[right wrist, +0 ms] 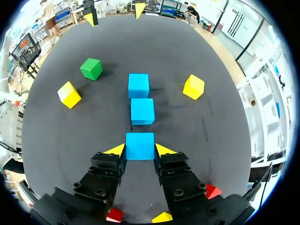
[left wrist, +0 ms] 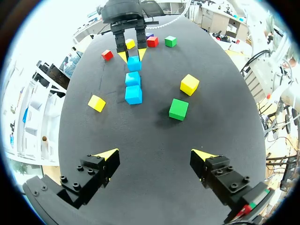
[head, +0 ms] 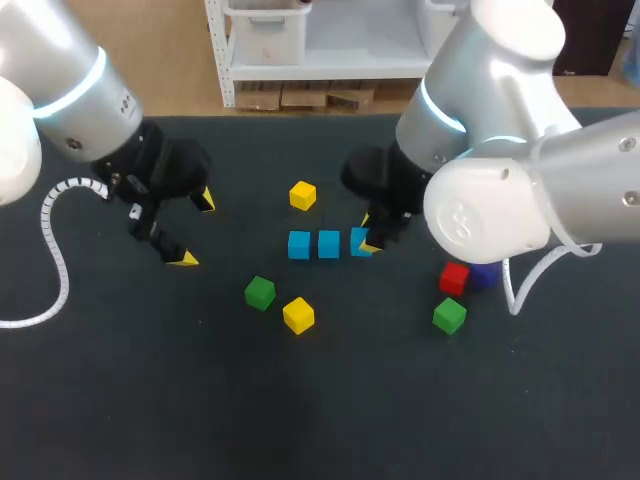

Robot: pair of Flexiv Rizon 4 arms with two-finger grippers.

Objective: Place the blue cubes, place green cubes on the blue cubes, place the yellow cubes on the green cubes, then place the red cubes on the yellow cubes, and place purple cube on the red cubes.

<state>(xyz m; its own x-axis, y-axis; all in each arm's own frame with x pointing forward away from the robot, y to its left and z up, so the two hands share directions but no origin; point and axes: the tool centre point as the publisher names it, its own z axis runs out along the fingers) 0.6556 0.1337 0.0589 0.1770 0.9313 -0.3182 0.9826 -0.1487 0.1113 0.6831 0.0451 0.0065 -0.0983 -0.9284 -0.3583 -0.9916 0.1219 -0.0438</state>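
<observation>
At the left of the head view, the left gripper (head: 195,230) hangs over the dark bench (head: 120,400). Its fingers are spread wide and hold nothing. To its right, in the lower middle, a green cube (head: 260,293) sits just beside a yellow cube (head: 298,315). A second yellow cube (head: 303,195) stands alone in the upper middle. Three blue cubes lie in a level row across the centre with narrow gaps between them: the left blue cube (head: 299,245), the middle blue cube (head: 328,244) and the right blue cube (head: 357,240). The right gripper (head: 368,232) is closed to cube width on the right blue cube. In the right wrist view its yellow fingertips (right wrist: 117,150) press on two opposite sides of that cube. Farther right, a red cube (head: 454,278) touches a purple cube (head: 484,275), which is partly hidden by the right arm. A second green cube (head: 449,315) sits just below them.
</observation>
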